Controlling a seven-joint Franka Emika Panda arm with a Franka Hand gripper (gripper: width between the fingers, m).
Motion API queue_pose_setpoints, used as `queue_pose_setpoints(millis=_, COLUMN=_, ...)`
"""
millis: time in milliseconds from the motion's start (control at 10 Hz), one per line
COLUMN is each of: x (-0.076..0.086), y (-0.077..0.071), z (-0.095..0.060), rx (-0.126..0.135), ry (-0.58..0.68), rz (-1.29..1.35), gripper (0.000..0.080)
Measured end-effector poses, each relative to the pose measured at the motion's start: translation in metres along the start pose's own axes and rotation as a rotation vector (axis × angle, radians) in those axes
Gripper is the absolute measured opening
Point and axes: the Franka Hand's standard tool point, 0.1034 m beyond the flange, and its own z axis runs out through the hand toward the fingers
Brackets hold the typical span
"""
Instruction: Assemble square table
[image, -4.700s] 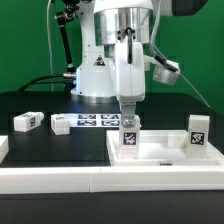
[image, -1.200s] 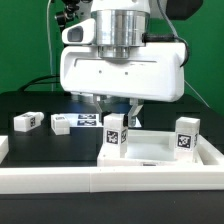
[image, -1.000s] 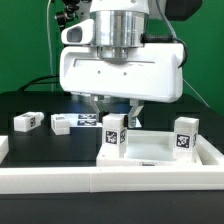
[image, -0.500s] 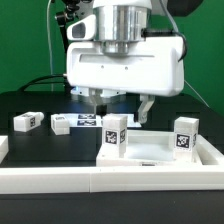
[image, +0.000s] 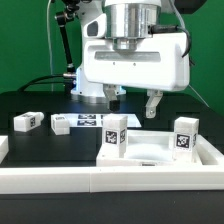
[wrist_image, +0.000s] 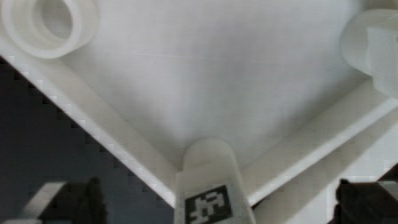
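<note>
1. Fingers (image: 152, 105): spread apart and empty, hanging above the square table tray (image: 160, 152) and clear of every part. In the wrist view both dark tips (wrist_image: 71, 200) flank a leg without touching it.

2. Square table tray: a white panel with a raised rim. It lies flat on the black tabletop (image: 30, 103), toward the exterior view's right and just behind the long white rail (image: 90, 180).

3. First leg (image: 115, 133): stands upright in a corner of the tray (the wrist view shows the rim lines meeting at it), with its tag facing the exterior camera.

4. Second leg (image: 185, 135): stands upright at the tray's side on the exterior view's right, with its tag visible.

5. Loose leg blocks: one (image: 26, 121) lies on the tabletop at the exterior view's left, and another (image: 60, 123) lies just beside the marker board (image: 90, 120). Both are well apart from the tray.
</note>
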Motion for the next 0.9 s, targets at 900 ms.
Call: queue_pose_setpoints(millis=900, x=-0.024, y=0.016, z=0.006, rx=0.010, ry=-0.010, rz=0.204, gripper=0.0649)
